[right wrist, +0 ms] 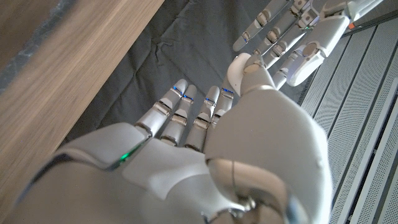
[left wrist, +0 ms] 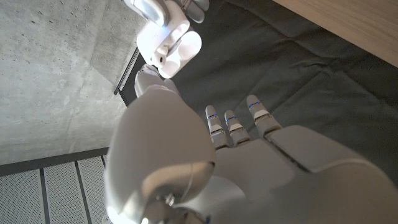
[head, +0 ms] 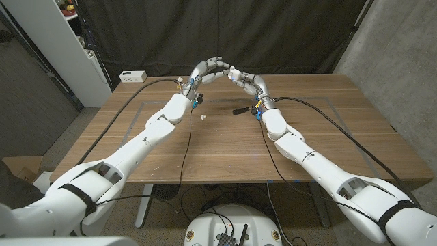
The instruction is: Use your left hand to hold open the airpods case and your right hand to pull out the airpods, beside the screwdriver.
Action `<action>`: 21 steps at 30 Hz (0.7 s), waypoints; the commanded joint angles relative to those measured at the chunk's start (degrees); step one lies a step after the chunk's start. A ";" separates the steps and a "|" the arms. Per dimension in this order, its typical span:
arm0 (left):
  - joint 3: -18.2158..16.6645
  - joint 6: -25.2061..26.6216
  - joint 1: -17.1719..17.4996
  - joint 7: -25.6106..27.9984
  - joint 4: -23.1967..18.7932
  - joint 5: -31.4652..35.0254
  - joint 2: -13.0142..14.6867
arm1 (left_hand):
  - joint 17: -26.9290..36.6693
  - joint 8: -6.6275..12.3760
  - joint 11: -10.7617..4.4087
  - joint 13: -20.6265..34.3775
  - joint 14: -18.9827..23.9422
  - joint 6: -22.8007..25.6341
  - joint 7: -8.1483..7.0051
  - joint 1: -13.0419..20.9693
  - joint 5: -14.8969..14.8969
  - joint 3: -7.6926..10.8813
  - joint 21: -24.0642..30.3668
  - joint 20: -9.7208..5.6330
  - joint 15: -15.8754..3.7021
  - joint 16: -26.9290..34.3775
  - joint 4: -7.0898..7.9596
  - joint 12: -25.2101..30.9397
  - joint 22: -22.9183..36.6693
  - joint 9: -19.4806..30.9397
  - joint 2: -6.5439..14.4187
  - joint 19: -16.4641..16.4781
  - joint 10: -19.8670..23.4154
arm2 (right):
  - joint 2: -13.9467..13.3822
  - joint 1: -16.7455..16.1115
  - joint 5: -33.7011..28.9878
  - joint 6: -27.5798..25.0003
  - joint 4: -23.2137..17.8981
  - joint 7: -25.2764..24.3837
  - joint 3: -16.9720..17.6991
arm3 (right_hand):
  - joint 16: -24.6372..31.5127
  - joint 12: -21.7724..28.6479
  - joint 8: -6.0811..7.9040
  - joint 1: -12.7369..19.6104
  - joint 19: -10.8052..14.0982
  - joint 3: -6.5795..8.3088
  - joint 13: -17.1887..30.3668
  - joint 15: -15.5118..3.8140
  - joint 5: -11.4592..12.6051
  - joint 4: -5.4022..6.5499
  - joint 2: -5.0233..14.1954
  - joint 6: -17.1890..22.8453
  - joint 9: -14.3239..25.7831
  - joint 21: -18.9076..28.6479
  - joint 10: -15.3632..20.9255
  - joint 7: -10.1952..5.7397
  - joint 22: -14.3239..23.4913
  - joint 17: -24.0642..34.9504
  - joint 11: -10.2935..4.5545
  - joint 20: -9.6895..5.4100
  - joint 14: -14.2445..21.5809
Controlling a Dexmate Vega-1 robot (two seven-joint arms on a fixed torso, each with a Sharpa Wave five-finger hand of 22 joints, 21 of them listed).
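A lab or test room: a bare concrete wall (head: pixel 392 41) rises on one side, and a dark crumpled curtain (head: pixel 225 31) hangs as a backdrop behind the wooden table (head: pixel 225 147). Cables (head: pixel 119 113) trail across the tabletop, a white box sits at its far corner, and a white shelving unit (head: pixel 61 41) stands beside it

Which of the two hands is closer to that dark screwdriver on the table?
The right hand: the screwdriver lies by its wrist, while the left hand hangs nearer the small white piece.
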 commanded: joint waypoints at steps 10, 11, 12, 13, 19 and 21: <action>1.04 2.27 0.09 0.03 -1.06 0.89 0.41 | 0.26 0.87 0.22 0.11 0.06 1.67 0.69 0.07 -0.62 -0.13 -0.13 0.55 -0.40 -0.02 -0.29 0.10 0.34 0.73 0.24 -0.06 0.35 | 0.64 1.16 -0.32 2.04 1.24 2.62 -1.15 | 0.57 -0.15 0.35 0.11 0.30 -0.23 0.30 -9.72 0.35 -0.12 0.51 4.97 2.78 0.02 0.65 -4.96 0.18 0.19 -0.26 0.46 0.81; 1.05 2.20 0.13 0.16 -1.06 0.93 0.36 | 0.26 0.88 0.24 0.11 0.07 1.69 0.66 0.06 -0.64 -0.15 -0.13 0.51 -0.43 -0.02 -0.29 0.12 0.34 0.76 0.22 -0.06 0.41 | 0.62 1.14 -0.38 2.00 1.16 2.63 -1.16 | 0.57 -0.21 0.38 0.12 0.29 -0.24 0.29 -9.72 0.35 -0.12 0.51 5.11 2.77 0.02 0.54 -4.83 0.18 0.19 -0.08 0.46 0.81; 1.03 2.09 0.17 0.25 -1.04 0.88 0.27 | 0.26 0.93 0.27 0.11 0.12 1.82 0.70 0.04 -0.66 -0.15 -0.13 0.51 -0.44 -0.01 -0.28 0.12 0.34 0.79 0.23 -0.05 0.42 | 0.56 1.11 -0.42 1.89 1.05 2.69 -1.18 | 0.58 -0.20 0.32 0.13 0.31 -0.24 0.31 -9.72 0.35 -0.13 0.50 5.08 2.75 0.03 0.58 -4.87 0.18 0.18 -0.30 0.47 0.80; 0.98 1.99 0.25 0.37 -1.05 0.77 0.17 | 0.26 0.99 0.14 0.12 0.13 1.95 0.58 0.05 -0.69 -0.14 -0.13 0.53 -0.42 -0.01 -0.30 0.16 0.35 0.85 0.23 -0.06 0.56 | 0.57 1.07 -0.46 1.80 0.97 2.61 -1.16 | 0.59 -0.24 0.31 0.16 0.30 -0.24 0.28 -9.74 0.35 -0.15 0.49 5.17 2.72 0.02 0.55 -4.85 0.18 0.18 0.13 0.47 0.81; 0.61 1.68 1.03 1.79 -1.57 0.60 -0.37 | 0.27 1.60 -0.07 0.15 1.04 3.32 1.13 -0.09 -0.92 -0.07 -0.04 0.55 -0.94 0.29 -0.18 0.56 0.40 1.30 0.56 0.13 1.81 | 0.20 1.05 -1.85 0.94 0.70 1.88 -1.51 | 0.65 -0.17 0.19 0.21 0.27 -0.25 0.35 -9.74 0.36 -0.14 0.54 5.22 2.67 0.02 0.77 -4.82 0.18 0.18 -0.31 0.42 0.85; 0.52 1.69 1.22 2.48 -1.64 0.79 -0.59 | 0.28 1.86 -0.21 0.17 1.61 3.90 1.34 -0.20 -1.04 -0.05 0.03 0.47 -1.08 0.47 -0.10 0.68 0.43 1.50 0.71 0.30 2.22 | 0.00 1.13 -2.56 0.68 0.66 1.60 -1.72 | 0.67 -0.15 0.13 0.26 0.26 -0.23 0.34 -9.77 0.37 -0.15 0.57 5.25 2.63 0.02 0.89 -4.81 0.18 0.18 -0.57 0.43 0.86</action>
